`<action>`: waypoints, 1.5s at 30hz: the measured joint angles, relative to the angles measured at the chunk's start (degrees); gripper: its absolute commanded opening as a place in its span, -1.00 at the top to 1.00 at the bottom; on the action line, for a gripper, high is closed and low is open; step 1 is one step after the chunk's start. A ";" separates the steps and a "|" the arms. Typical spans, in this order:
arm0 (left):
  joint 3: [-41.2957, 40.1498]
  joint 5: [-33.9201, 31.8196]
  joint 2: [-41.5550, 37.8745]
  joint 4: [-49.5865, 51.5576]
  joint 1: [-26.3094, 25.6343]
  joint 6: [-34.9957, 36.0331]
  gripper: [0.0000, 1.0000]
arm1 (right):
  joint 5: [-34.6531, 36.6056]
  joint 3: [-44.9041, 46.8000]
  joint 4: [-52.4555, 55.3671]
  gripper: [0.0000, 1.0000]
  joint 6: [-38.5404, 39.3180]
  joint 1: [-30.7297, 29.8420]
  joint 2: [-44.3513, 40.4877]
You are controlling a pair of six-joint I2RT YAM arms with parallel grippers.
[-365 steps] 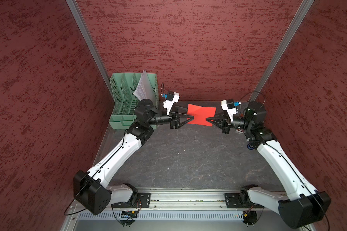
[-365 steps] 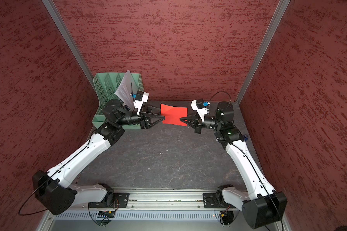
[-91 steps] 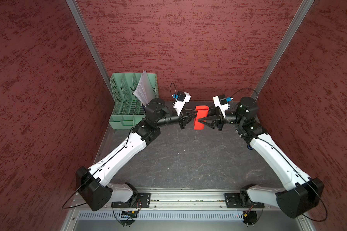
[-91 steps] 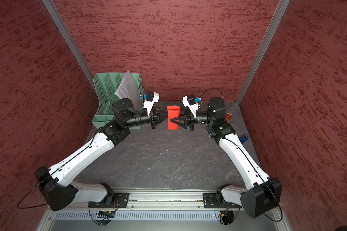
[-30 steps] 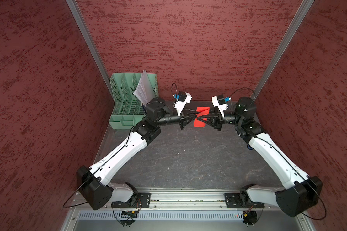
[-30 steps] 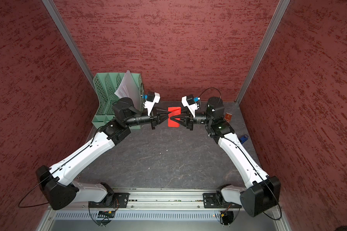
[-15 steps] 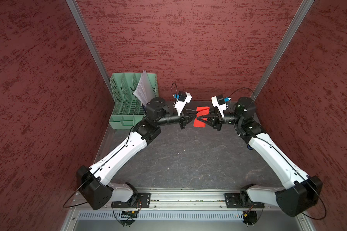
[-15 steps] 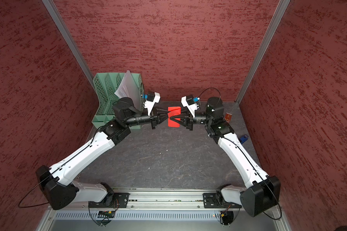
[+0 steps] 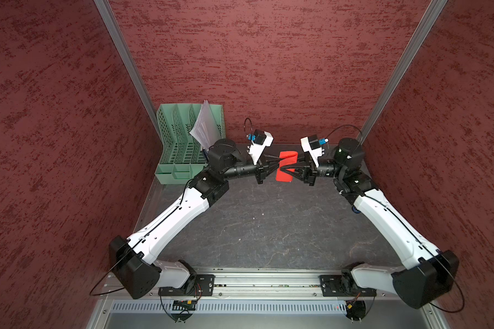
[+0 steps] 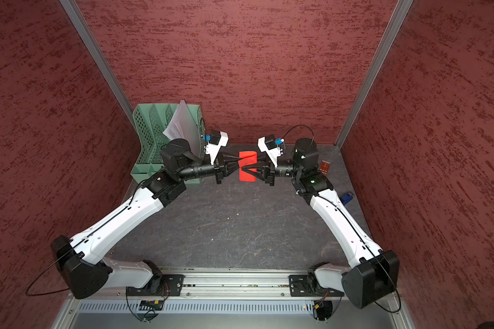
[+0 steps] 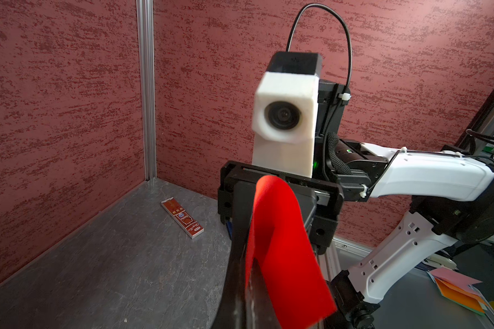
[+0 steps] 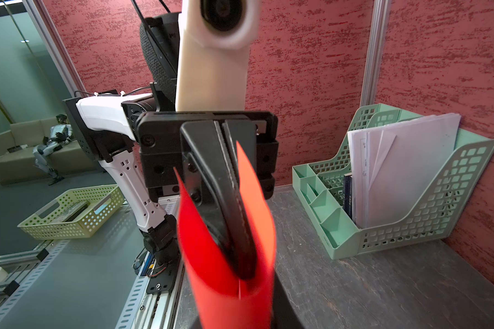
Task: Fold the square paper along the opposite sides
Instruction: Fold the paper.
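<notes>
Currently the paper (image 9: 283,177) is held clear of the bench (image 9: 268,225), toward its rear and well apart from the rack (image 9: 180,142). It is not flat. In both top views one half lies roughly level toward the front, while the other half bows up and over toward the rear. The wrist views show an open loop whose two flanks have not met. The left tool (image 9: 276,166) has its jaws together; in the right wrist view its tips sit deep in the trough of the loop, apparently nipping the sheet there. The right tool (image 9: 290,170) has its jaws nearly together with the sheet passing between them, so a clamp is judged likely. Handling: the sheet is very light, thin and limp across its width, yet springy enough to hold a rounded bend rather than a crease. It should not slip much in the jaws, but it can tear or pucker if the tools pull apart or twist against each other. Any hard pinch will leave a permanent mark. Take hold close to an edge, at mid-length, with flat contact. Keep the bend free of both tools so that it can be pressed flat on the bench once the opposite edges align.
</notes>
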State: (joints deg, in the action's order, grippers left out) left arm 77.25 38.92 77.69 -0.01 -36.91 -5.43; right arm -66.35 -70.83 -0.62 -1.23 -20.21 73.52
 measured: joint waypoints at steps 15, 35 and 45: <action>-3.19 -4.61 -5.49 -0.09 6.19 -0.15 -0.77 | -0.92 0.00 -1.36 0.84 -0.13 -0.39 0.00; -10.73 -2.62 -5.38 -6.19 2.84 -2.86 -0.97 | -0.90 -0.07 -4.59 0.84 -2.86 -0.72 0.00; -10.75 -1.68 -4.81 -8.20 2.27 -2.91 -0.90 | -0.31 -2.54 -5.27 0.84 -3.50 -0.72 0.00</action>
State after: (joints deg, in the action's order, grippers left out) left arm 66.50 37.23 72.88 -8.21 -34.63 -8.34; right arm -66.65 -73.36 -5.89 -4.73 -20.93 73.52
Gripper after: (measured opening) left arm 0.967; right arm 0.081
